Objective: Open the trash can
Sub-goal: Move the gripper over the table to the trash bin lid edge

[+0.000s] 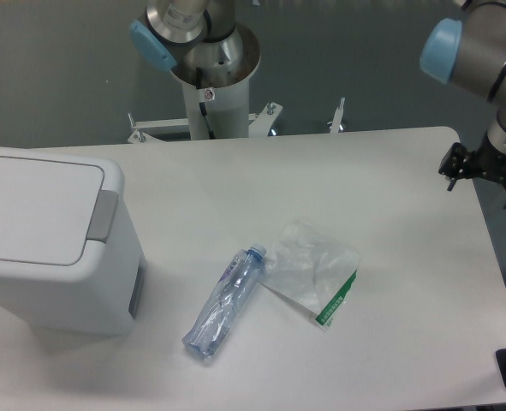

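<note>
The trash can [51, 257] is a large white boxy bin at the table's left edge. Its flat white lid [32, 210] lies shut, and the grey push tab [104, 216] sits on the lid's right side. My gripper [481, 190] hangs at the far right edge of the table, far from the bin. Its black fingers [452, 169] point down and stand apart, with nothing between them. It is open.
A clear plastic bottle [225, 300] with a blue label lies on its side in the middle of the table [389, 342]. A clear plastic bag [314, 272] with a green strip touches it on the right. The arm's base column [210, 77] stands behind the table.
</note>
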